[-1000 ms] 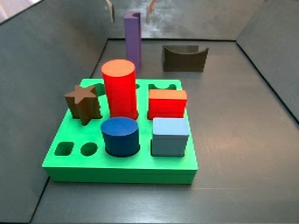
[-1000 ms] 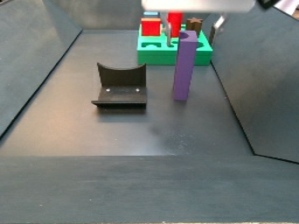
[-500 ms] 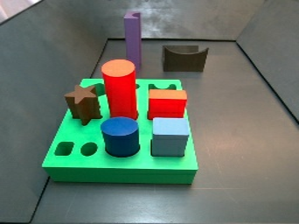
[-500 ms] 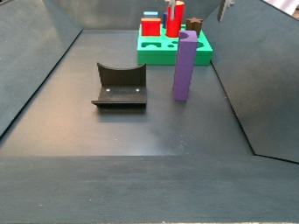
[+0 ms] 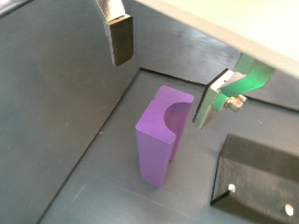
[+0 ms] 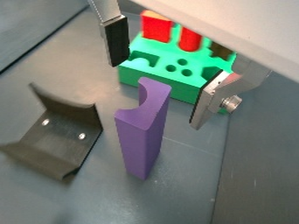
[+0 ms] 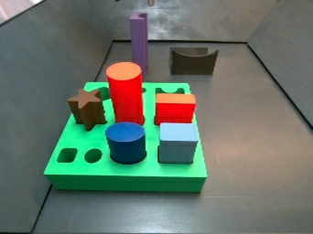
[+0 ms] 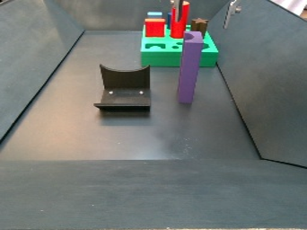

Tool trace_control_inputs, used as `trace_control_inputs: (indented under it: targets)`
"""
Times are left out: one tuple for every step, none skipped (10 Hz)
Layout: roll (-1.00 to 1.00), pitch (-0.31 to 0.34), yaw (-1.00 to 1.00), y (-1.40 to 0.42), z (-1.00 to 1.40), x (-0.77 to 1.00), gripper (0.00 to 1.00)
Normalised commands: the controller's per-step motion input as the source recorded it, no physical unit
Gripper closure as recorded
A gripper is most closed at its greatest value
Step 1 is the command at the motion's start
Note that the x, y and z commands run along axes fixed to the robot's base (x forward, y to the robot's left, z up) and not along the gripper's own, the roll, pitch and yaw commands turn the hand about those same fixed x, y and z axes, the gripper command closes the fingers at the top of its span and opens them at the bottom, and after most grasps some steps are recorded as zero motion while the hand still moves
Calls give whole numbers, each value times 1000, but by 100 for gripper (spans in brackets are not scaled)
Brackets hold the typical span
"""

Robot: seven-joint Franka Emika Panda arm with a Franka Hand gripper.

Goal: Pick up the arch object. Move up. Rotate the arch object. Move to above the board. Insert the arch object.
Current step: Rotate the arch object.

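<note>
Wrist views: gripper [image 6: 162,68] above the arch object [image 6: 142,129], fingers [image 6: 115,39] spread apart, touching nothing. Standing upright on the floor, at 6 o'clock from the board [image 6: 170,59].

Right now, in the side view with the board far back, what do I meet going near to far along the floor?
Fixture → arch object → board; the gripper shows open above the arch in a wrist view.
</note>
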Motion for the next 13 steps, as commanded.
trace_control_inputs:
  targets:
    - [3,7,-1000,29,-40,43,0]
    - [3,7,-1000,29,-37,43,0]
    - [3,7,-1000,28,-36,44,0]
    - [3,8,-1000,27,-35,44,0]
    - [3,8,-1000,27,-35,44,0]
    - [3,9,-1000,27,-34,45,0]
    - [3,10,-1000,26,-34,45,0]
    - [3,11,-1000,26,-33,45,0]
    - [3,12,-1000,26,-33,45,0]
    - [4,13,-1000,26,-33,45,0]
    - [4,15,-1000,26,-33,45,0]
    - [4,18,-1000,25,-33,45,0]
    - [5,22,-1000,25,-33,45,0]
